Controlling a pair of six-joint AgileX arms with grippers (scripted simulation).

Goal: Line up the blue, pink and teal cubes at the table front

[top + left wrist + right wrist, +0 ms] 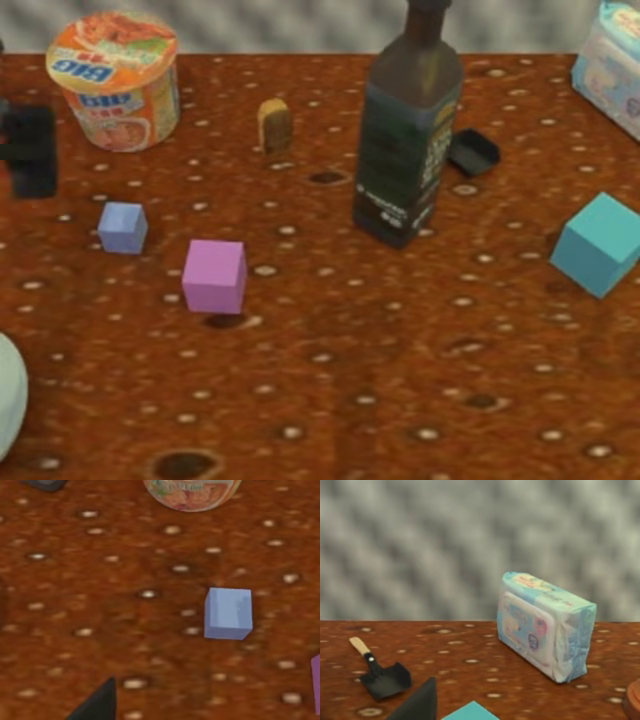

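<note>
The small pale blue cube (122, 227) rests on the rusty table (330, 380) at the left. The pink cube (214, 276) lies just right of it and nearer the front. The teal cube (600, 243) sits far off at the right edge. My left gripper (30, 150) is a black block at the left edge, behind and left of the blue cube (228, 613), open and holding nothing. One of its dark fingertips (97, 705) shows, and a sliver of the pink cube (316, 682). My right gripper (462, 700) is outside the top view, open off to the side of the teal cube.
An orange noodle cup (115, 80) stands at the back left and a tall dark bottle (408, 140) at the back middle. A small brown piece (274, 125), a black scoop (473, 152), a wipes pack (612, 65) and a pale rounded thing (5, 395) also lie about.
</note>
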